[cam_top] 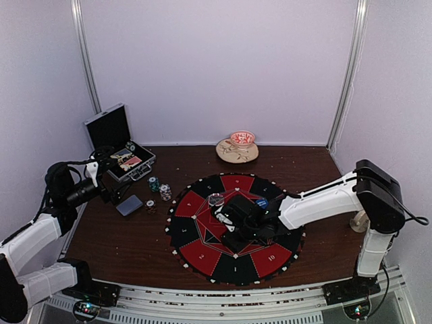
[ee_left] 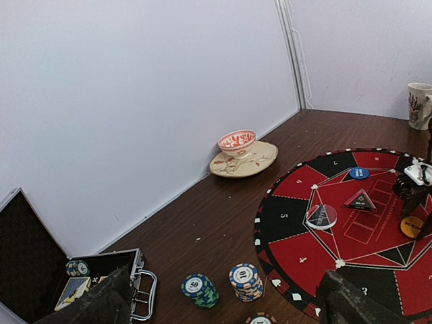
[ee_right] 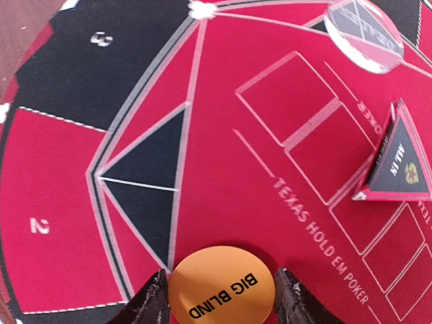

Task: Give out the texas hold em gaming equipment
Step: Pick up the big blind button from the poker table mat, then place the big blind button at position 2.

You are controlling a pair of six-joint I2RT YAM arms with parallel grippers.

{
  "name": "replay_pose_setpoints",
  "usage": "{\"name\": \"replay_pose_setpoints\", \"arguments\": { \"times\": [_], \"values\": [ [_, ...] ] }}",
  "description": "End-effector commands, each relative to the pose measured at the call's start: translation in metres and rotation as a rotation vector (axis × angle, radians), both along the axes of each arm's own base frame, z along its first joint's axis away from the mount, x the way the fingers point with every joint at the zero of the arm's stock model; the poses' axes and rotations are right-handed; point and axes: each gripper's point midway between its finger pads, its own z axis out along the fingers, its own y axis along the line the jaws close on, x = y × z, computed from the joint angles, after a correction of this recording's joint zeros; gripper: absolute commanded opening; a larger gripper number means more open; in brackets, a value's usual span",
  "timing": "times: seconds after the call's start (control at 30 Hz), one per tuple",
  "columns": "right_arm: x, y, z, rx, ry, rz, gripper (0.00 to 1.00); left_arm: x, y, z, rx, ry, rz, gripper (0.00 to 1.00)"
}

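Observation:
In the right wrist view my right gripper (ee_right: 221, 298) has its jaws closed against the edges of an orange disc (ee_right: 221, 283) marked BIG BLIND, just above the red-and-black mat (ee_right: 61, 169). From above, that gripper (cam_top: 226, 221) sits at the mat's centre. A blue disc (cam_top: 262, 201) lies on the mat. Three chip stacks (cam_top: 154, 183) (cam_top: 165, 192) and a grey-blue card deck (cam_top: 129, 205) stand left of the mat. My left gripper (ee_left: 228, 275) is open and empty left of the chip stacks.
An open black case (cam_top: 115, 138) at the back left holds more chips (ee_left: 77, 268) and cards. A clear round marker (ee_right: 363, 34) and a triangular all-in marker (ee_right: 398, 162) lie on the mat. A bowl on a saucer (cam_top: 239, 145) stands at the back wall, a mug (ee_left: 420, 104) at the right.

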Motion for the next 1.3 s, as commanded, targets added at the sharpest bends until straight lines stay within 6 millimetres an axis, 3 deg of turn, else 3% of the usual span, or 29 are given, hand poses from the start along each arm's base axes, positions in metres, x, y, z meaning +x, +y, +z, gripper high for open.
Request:
{"name": "replay_pose_setpoints", "arguments": {
  "times": [0.0,0.27,0.43,0.97,1.13,1.27],
  "values": [
    [0.001,0.029,0.022,0.032,-0.064,0.029,0.54,0.0,-0.001,0.009,0.003,-0.054,0.0,0.98],
    [0.002,0.066,0.029,0.053,-0.096,0.033,0.54,-0.001,-0.001,0.009,0.004,-0.055,0.002,0.98],
    [0.002,0.08,0.022,0.043,-0.086,0.04,0.54,-0.001,0.0,0.01,0.003,-0.057,0.002,0.98],
    [-0.002,0.071,-0.01,-0.041,-0.055,0.049,0.58,-0.001,-0.001,0.01,0.003,-0.058,0.0,0.98],
    [-0.002,0.07,-0.009,-0.05,-0.057,0.051,0.7,-0.001,-0.001,0.009,0.004,-0.056,-0.003,0.98],
    [0.0,0.073,0.021,-0.004,-0.086,0.05,0.83,0.0,-0.001,0.008,0.003,-0.052,-0.003,0.98]
  ]
}}
